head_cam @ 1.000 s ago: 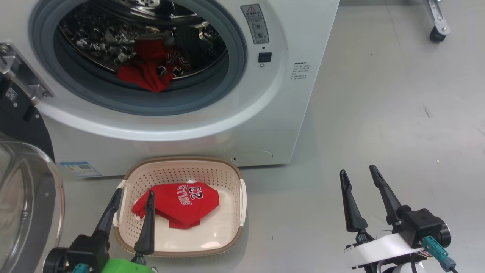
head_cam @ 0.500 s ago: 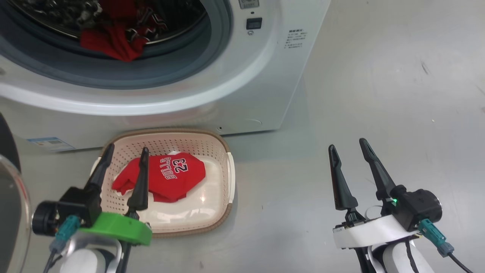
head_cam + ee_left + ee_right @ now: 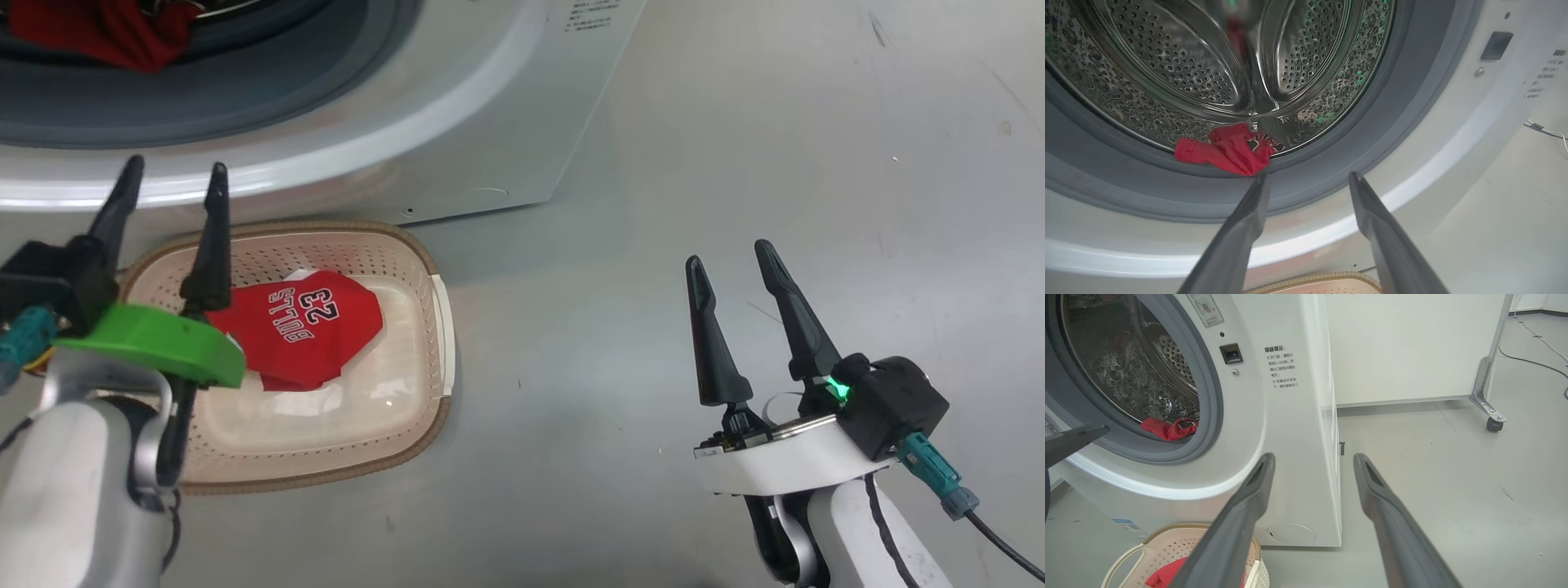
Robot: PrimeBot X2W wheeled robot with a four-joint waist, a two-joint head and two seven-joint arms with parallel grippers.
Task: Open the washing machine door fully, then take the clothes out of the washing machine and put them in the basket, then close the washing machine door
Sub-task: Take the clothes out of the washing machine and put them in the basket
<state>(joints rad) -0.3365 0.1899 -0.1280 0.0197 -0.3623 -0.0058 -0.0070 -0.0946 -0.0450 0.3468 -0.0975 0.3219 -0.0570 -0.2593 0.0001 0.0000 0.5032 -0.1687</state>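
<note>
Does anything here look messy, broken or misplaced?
Nothing spilled or broken. One crumpled red garment lies at the lip of the steel drum, draping onto the grey rubber gasket, not in the cream perforated basket.

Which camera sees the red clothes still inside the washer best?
The left wrist view: the red garment lies whole and crumpled in the drum. The right wrist view shows it smaller, from the side; the head view cuts it off at the top edge.

My two long dark fingers [image 3: 1237, 522] stand spread apart, holding nothing, before the big white front-loading washing machine [image 3: 1290, 428]. A crumpled red cloth [image 3: 1167, 428] lies at the lip of its steel drum [image 3: 1126, 379]; below, the cream perforated plastic basket [image 3: 1163, 547] holds red fabric [image 3: 1161, 576].
</note>
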